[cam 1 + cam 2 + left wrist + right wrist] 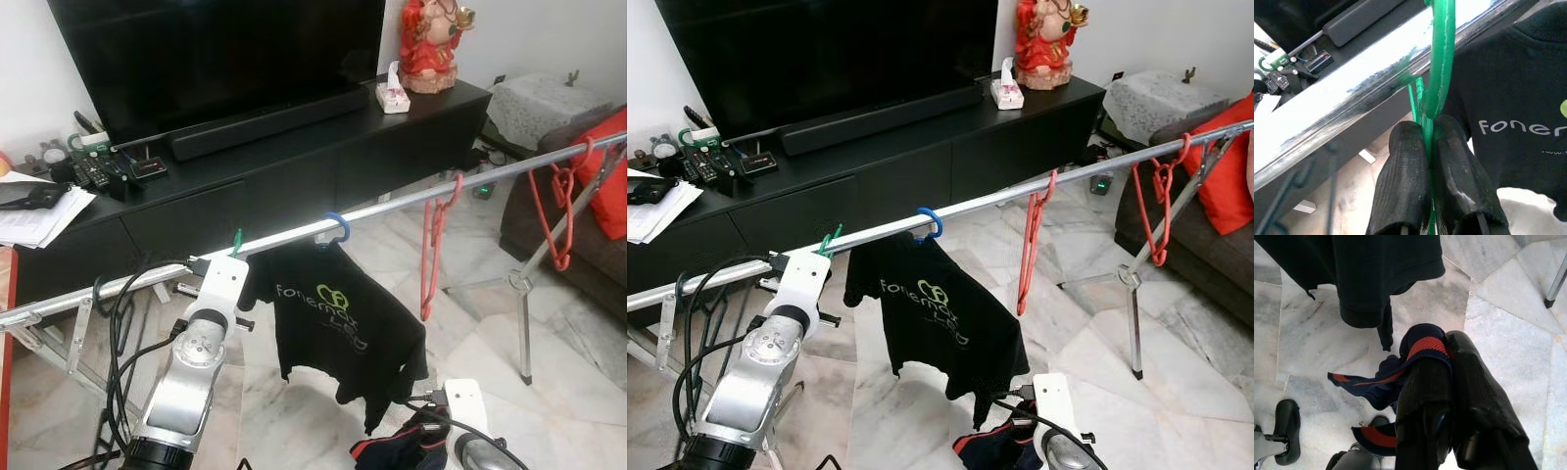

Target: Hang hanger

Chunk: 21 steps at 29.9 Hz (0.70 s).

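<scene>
1. Head views show the long silver rail running across the room in front of the black TV cabinet, propped on a thin stand. It is the largest risk: a hard tug from the raised arm could, I judge, rock or shift the whole rack.
2. A black T-shirt hangs from a blue hook just beside the working spot. If the new piece slides along the rail, the 2 could crowd or tangle.
3. 2 clusters of red hangers hang farther along toward the sofa, well apart and unlikely to interfere.
4. The left gripper has its black fingers pinched tight on the green hanger, whose hook curves over the rail and looks seated. Letting go while the hook sits shallow could drop it to the marble floor.
5. The right gripper, low near the floor, is closed on a dark navy-and-red garment. It trails loosely, so it may snag the shirt hem or slip free.
</scene>
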Available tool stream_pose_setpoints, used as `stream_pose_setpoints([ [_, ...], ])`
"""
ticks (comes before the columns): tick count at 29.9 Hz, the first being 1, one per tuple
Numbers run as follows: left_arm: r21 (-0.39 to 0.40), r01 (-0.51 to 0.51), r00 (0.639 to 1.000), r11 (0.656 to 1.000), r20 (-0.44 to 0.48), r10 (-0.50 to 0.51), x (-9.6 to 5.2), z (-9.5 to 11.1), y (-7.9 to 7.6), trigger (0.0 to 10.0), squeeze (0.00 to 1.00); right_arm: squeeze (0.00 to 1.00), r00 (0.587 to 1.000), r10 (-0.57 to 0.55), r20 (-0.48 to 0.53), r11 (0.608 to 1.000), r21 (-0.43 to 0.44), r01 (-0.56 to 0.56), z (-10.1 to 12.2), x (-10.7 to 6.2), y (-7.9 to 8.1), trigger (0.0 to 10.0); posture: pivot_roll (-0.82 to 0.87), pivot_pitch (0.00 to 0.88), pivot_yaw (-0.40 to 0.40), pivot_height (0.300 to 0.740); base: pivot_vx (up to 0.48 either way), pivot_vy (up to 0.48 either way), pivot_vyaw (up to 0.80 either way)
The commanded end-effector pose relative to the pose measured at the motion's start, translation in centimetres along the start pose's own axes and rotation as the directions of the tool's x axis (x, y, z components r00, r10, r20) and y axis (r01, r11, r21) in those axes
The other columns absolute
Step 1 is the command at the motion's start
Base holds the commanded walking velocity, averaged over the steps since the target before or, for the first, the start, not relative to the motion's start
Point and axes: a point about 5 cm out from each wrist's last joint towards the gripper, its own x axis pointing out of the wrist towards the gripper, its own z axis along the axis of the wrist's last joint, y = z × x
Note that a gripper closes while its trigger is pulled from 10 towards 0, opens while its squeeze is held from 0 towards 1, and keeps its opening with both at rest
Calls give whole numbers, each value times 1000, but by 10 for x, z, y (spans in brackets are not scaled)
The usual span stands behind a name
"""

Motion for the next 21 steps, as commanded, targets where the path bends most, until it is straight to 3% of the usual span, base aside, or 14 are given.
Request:
stream_pose_setpoints([
  [1, 6, 6, 1000, 1000, -2, -6, -2, 1, 2, 0, 0, 0, 1000, -1, 25, 1000, -1, 1, 7, 2, 1, 10000, -50, 0, 4, 740, 0, 0, 0],
  [4, 6, 6, 1000, 1000, -2, -6, -2, 1, 2, 0, 0, 0, 1000, -1, 25, 1000, -1, 1, 7, 2, 1, 10000, -50, 0, 4, 740, 0, 0, 0],
  [5, -47, -20, 1000, 999, -7, 19, -10, 1, 6, 0, 0, 0, 1000, -1, 24, 1000, -4, 1, 7, 1, 0, 10000, -46, 0, 2, 740, 0, 0, 0],
  [11, -174, -37, 999, 984, -27, 33, -27, 2, 12, 0, 0, 0, 1000, 0, 22, 1000, -8, 0, 7, 1, 0, 10000, -38, 0, -1, 740, 0, 0, 0],
  [16, -195, -20, 1000, 981, -14, 18, -38, 2, 14, 0, 0, 0, 1000, 2, 21, 1000, -9, -1, 7, 1, 0, 10000, -37, 0, -1, 740, 0, 0, 0],
  [21, -148, 92, 995, 985, -22, -96, -57, -1, 15, 471, 0, 0, 1000, 4, 21, 1000, -10, -4, 7, 1, 0, 10000, -32, 0, -1, 740, 0, 0, 0],
])
